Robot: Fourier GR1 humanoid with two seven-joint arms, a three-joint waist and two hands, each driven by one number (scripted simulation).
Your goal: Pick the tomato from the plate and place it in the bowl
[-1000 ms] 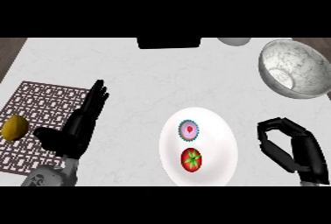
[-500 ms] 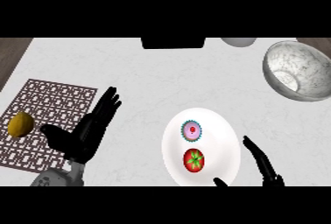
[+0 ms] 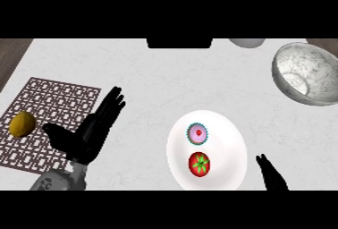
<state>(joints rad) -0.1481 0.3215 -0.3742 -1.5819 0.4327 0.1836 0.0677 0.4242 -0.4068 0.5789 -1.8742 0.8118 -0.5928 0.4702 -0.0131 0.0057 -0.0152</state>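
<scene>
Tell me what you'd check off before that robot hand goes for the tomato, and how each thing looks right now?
1. Tomato sits on the plate, uncovered: ok.
2. Right robot hand is open, holding nothing: ok.
3. Right robot hand is beside the plate's right rim, not yet over the tomato: not ok.
4. Cupcake lies apart from the tomato, out of the way: ok.
5. Bowl is upright and empty: ok.
6. Left robot hand rests open by the mat, clear of the plate: ok.
</scene>
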